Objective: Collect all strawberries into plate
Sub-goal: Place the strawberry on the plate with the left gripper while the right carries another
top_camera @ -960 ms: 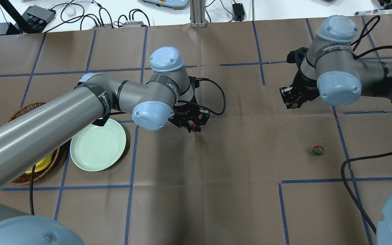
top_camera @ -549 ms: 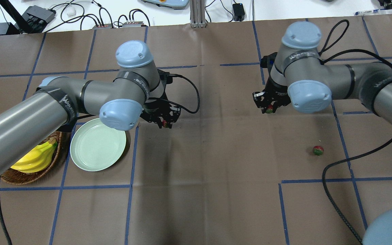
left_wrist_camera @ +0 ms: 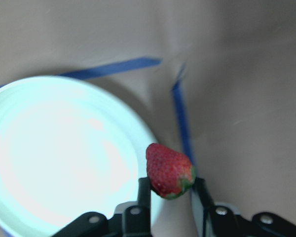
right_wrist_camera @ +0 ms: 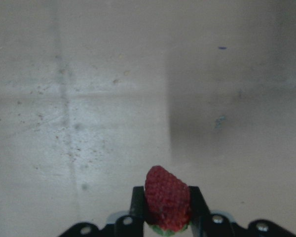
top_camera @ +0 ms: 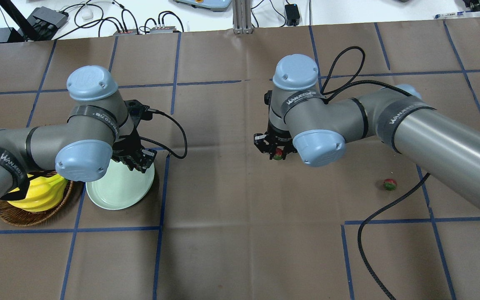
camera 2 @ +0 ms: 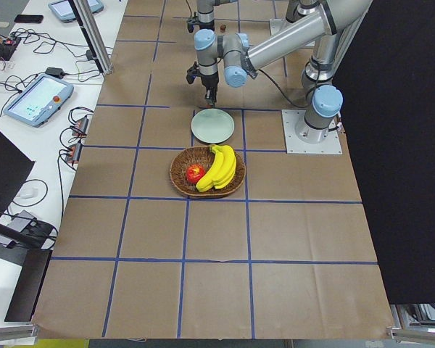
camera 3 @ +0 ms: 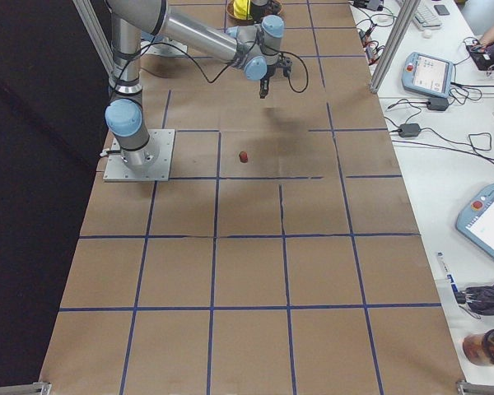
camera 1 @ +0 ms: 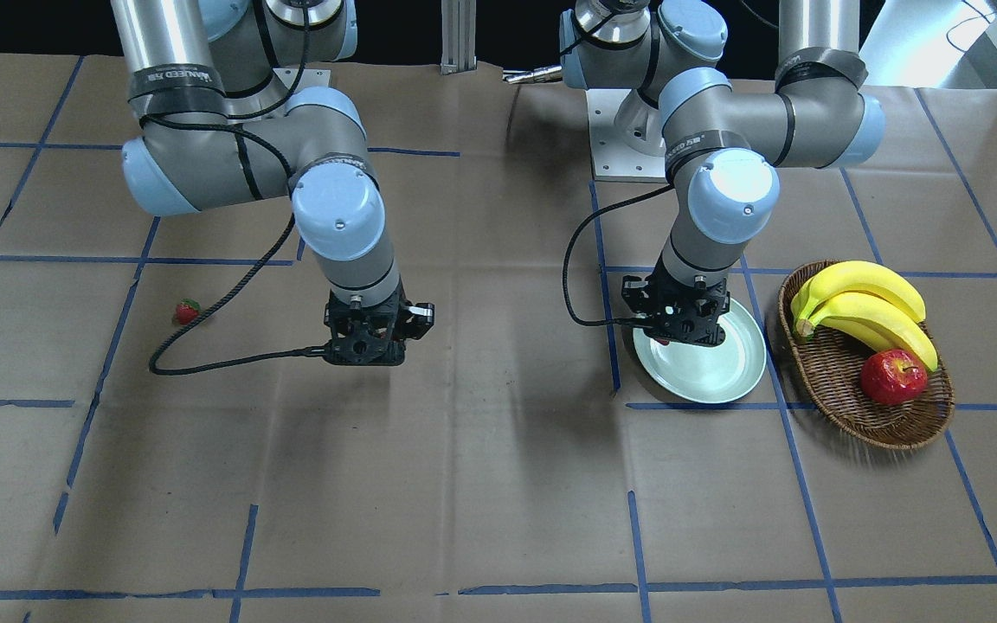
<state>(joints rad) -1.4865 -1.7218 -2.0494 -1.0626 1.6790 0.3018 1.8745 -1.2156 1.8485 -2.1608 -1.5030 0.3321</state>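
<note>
**Delivery of the first berry to the plate.** The left gripper [left_wrist_camera: 171,190] is clenched on a strawberry [left_wrist_camera: 168,170], pinched low between the two fingers with its tip up. The right gripper [top_camera: 278,155] grips a second strawberry [right_wrist_camera: 166,197] in the same way, above bare table covering near mid-table and well apart from the plate. A third strawberry [top_camera: 389,184] lies loose on the covering, at about 4 o'clock from the right gripper in the overhead view.

The plate [top_camera: 115,193] lies just beside a wicker basket [camera 1: 897,424], which sits at its 9 o'clock in the overhead view and holds bananas [camera 1: 866,307] and an apple [camera 1: 894,376]. No berry shows in the part of the plate that is visible.

*Step in hand — judged.* The left gripper hangs over the plate's rim at roughly 1 o'clock, and in the wrist view the berry sits above the rim rather than the flat well.

- A good release calls for a short shift toward 7 o'clock, until the berry is over the centre.
- The gripper should then come down low before the fingers part, since a small rounded berry dropped on the raised rim is likely to roll off.
- The right arm would do well to hold back until the left is clear — both are bound for the same small target.

*Writing.* The black bands [top_camera: 403,112] on the arm segments read "WANJEED", followed by marks too small to make out. No other lettering is legible.
</note>
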